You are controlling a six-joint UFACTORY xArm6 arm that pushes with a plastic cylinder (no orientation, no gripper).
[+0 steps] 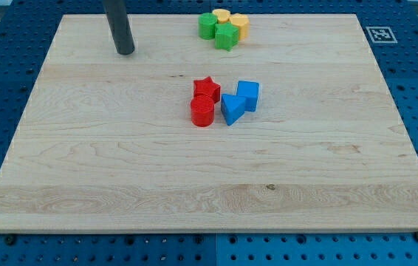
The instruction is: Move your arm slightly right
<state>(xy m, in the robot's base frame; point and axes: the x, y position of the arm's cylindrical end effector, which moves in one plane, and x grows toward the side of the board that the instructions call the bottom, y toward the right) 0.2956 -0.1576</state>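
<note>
You find my tip [125,52] far left on the wooden board [83,185], well apart from every block. To its right, at the far edge, the left green block [208,25], near green block [226,36], far yellow block [222,16] and right yellow block [239,25] huddle together. Mid-board, the red star [207,88] sits just behind the red cylinder [202,112]. Right of them lie the blue triangle [231,109], then the blue cube [248,94].

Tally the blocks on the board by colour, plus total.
Red: 2, star and cylinder
Blue: 2, triangle and cube
Green: 2
Yellow: 2
Total: 8
My tip sits at the view's upper left, touching none.
</note>
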